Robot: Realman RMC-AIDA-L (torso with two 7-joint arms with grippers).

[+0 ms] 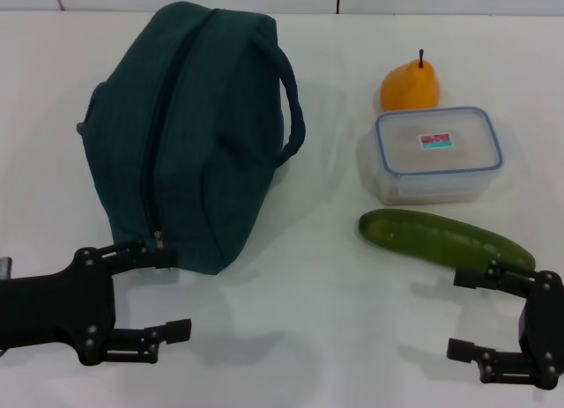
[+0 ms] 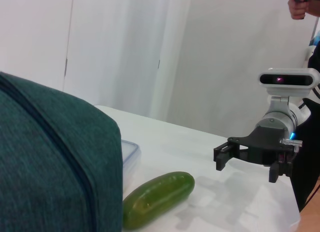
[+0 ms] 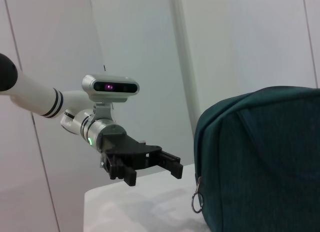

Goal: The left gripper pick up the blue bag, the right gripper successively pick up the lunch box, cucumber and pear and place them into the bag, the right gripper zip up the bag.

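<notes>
The blue bag [image 1: 189, 130] lies zipped on the white table at the left, one loop handle arching off its right side; it also fills part of the left wrist view [image 2: 50, 162] and right wrist view [image 3: 260, 157]. My left gripper [image 1: 176, 293] is open just in front of the bag's near end, touching nothing. The pear [image 1: 410, 84] stands at the back right. Just in front of it sits the lunch box [image 1: 438, 152]. Nearer still lies the cucumber [image 1: 445, 239]. My right gripper [image 1: 460, 313] is open and empty, just in front of the cucumber's right end.
The bag's zipper ring pull [image 3: 196, 202] hangs at its near end. A bare stretch of white table [image 1: 308, 337] lies between the two grippers. A pale wall runs behind the table's far edge.
</notes>
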